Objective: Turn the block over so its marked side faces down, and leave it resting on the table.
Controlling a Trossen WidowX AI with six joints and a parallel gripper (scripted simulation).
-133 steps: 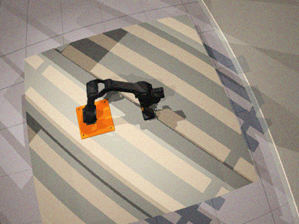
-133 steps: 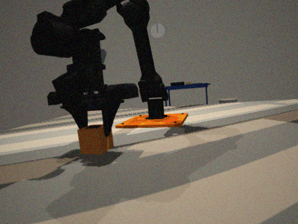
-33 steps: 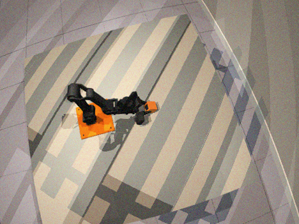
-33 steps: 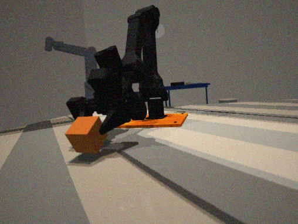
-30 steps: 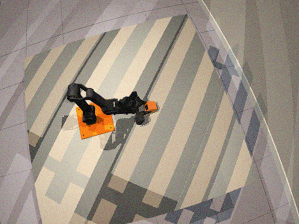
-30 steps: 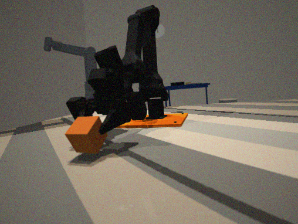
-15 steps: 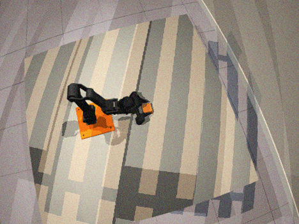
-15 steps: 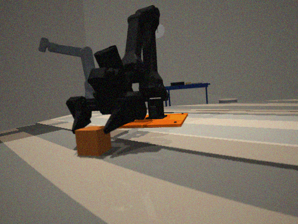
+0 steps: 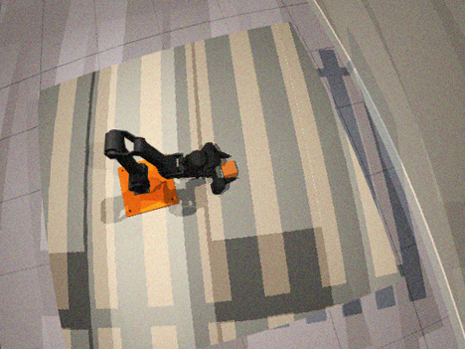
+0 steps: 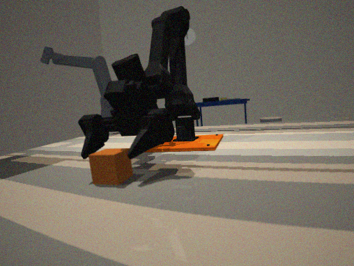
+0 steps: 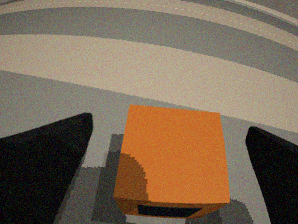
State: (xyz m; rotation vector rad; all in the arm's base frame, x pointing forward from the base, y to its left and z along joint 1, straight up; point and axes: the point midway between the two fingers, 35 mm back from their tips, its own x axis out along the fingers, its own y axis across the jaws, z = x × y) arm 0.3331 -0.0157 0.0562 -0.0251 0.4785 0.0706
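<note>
Exterior view: wide-open, empty gripper [image 9: 225,172] [image 10: 106,157] [image 11: 173,128] above orange block [image 9: 230,169] [image 10: 111,168] [image 11: 174,155], orange base plate [image 9: 149,203] [image 10: 205,143] behind.

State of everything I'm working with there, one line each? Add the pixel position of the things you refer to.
Block [image 9: 230,169] [image 10: 109,167] [image 11: 172,155]: flat on the table [image 9: 261,135] [image 10: 209,195] [image 11: 150,60], plain side up, dark marked side facing sideways toward the arm's base.
Claw [image 9: 227,171] [image 10: 107,157] [image 11: 173,128]: open, holding nothing, fingers either side of the block.
Arm [image 9: 155,159] [image 10: 175,21]: bent, reaching down.
Base plate [image 9: 152,204] [image 10: 209,143]: flat on the table.
</note>
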